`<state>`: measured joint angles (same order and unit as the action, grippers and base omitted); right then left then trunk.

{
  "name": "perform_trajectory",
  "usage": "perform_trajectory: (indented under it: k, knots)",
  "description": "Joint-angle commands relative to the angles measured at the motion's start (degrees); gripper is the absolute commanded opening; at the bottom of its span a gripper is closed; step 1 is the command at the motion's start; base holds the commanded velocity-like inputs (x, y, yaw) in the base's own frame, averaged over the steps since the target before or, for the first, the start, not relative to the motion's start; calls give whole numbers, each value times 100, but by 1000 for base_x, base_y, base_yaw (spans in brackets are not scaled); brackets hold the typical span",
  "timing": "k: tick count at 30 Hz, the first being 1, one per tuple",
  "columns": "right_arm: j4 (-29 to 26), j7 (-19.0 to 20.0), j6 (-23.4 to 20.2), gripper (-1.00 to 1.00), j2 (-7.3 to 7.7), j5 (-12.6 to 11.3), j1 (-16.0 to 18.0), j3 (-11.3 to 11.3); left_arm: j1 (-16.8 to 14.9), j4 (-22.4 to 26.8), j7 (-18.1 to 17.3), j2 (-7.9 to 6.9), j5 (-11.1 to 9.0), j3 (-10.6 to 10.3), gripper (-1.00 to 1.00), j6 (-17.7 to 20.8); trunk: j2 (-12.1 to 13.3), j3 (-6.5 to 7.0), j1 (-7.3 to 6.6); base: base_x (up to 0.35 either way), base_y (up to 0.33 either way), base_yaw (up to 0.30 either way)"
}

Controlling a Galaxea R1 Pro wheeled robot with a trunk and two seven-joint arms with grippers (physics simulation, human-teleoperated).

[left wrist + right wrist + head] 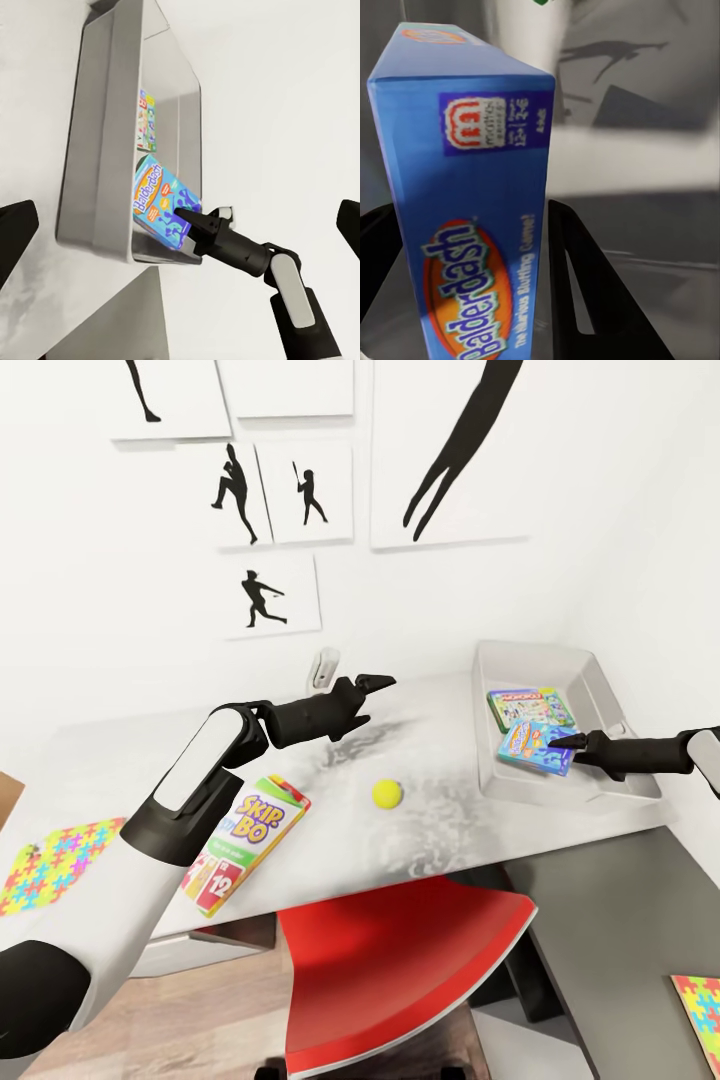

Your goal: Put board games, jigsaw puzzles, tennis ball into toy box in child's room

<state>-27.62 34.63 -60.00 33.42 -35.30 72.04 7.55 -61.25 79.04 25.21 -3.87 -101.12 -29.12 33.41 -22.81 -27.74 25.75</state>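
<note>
Inside the toy box [610, 705], your right gripper [562, 743] clamps one blue board game [535, 748] beside one green-edged game [530, 708]. Your left gripper [382, 682] hangs spread wide above one tennis ball [387, 793] and one SKIP-BO box [250, 842]; two jigsaw puzzles [55, 862] lie outside.

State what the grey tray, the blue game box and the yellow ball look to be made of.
The grey tray looks like moulded plastic: smooth sloping walls, rounded rim, soft sheen.
The blue game box looks like glossy printed cardboard: sharp folded edges and a printed label on its side, held by the right gripper.
The yellow ball is probably felt or rubber; it looks matte, with no surface detail resolved.
</note>
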Motion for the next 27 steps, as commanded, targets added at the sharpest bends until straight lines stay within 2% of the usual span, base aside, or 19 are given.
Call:
perform_trajectory:
  k: [1, 24, 25, 27]
  knots:
    - [2, 61, 0, -100, 6, 32, 7, 27, -5, 7, 54, -3, -60, -6, 100, -10, -11, -16, 3, 0, 0, 0]
    - [2, 61, 0, -100, 18, 32, 9, 27, -6, 6, 56, 6, -57, -6, 100, -10, -11, -80, 3, 0, 0, 0]
    - [2, 61, 0, 100, 23, 32, 8, 27, -7, 6, 56, 7, -57, -6, 100, -10, -11, -81, 3, 0, 0, 0]
    - [2, 61, 0, 100, 43, 32, 10, 27, -8, 6, 55, 8, -57, -6, 100, -10, -11, -81, 3, 0, 0, 0]
